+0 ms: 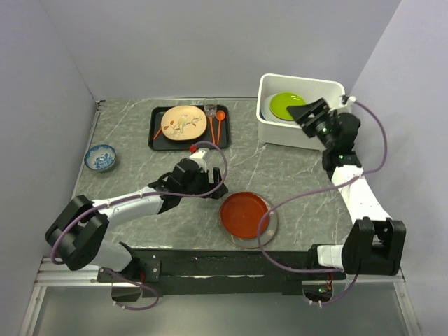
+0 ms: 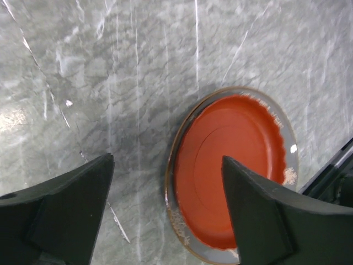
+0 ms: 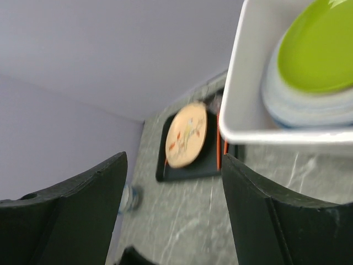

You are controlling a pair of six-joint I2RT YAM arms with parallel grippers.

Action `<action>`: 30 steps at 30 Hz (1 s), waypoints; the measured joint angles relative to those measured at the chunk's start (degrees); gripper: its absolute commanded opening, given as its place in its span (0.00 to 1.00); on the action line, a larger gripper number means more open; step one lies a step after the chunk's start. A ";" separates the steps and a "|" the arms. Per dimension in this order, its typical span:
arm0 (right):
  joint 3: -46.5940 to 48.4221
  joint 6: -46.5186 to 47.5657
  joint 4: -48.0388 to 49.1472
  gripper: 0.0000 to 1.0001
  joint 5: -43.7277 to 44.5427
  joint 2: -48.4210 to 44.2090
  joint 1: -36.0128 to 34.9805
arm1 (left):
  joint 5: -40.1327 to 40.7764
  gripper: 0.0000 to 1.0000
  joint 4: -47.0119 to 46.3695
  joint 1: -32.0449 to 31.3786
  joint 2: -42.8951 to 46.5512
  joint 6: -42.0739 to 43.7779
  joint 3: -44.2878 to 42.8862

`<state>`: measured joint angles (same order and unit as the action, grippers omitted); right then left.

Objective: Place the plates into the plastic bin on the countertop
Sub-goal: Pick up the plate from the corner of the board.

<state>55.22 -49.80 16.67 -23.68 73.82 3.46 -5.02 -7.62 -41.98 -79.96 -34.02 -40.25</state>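
A red-brown plate point(image 1: 245, 212) lies on a clear gold-rimmed plate on the grey-green countertop point(image 1: 294, 175), near the front middle. My left gripper point(image 1: 208, 183) is open and empty just left of it. In the left wrist view the red-brown plate point(image 2: 231, 160) lies under the right finger of the left gripper point(image 2: 167, 165). A lime green plate point(image 1: 285, 105) tops a stack of pale plates in the white bin point(image 1: 264, 105) at the back right. My right gripper point(image 1: 308, 112) hovers open and empty over the bin's front right. A cream floral plate point(image 1: 183, 122) rests on the black tray.
The black tray point(image 1: 157, 136) at the back middle also holds orange cutlery point(image 1: 219, 122). A small blue-patterned bowl point(image 1: 100, 157) stands at the left edge. Purple walls close in the left, back and right. The right wrist view shows the bin rim point(image 3: 237, 110), lime plate point(image 3: 320, 49) and floral plate point(image 3: 186, 134).
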 measured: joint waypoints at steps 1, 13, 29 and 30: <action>-1.66 0.26 -0.15 0.76 0.02 -1.22 -1.09 | -0.35 0.78 -0.33 0.00 -0.63 0.04 0.07; -20.98 0.07 -0.39 0.76 -1.09 -14.51 -7.89 | -4.79 0.55 -2.89 -0.07 -5.84 -0.22 0.68; -31.39 -2.91 2.14 0.76 -1.46 -20.59 -8.74 | -4.37 0.05 -3.21 -4.24 -11.65 -1.01 -1.16; -31.39 -2.89 2.14 0.76 -1.49 -20.70 -8.74 | -3.93 0.01 -2.86 -4.26 -11.65 -0.76 -1.20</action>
<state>23.83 -52.69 18.81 -25.17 53.12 -5.28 -8.95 -10.48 -46.24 -91.61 -34.79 -41.45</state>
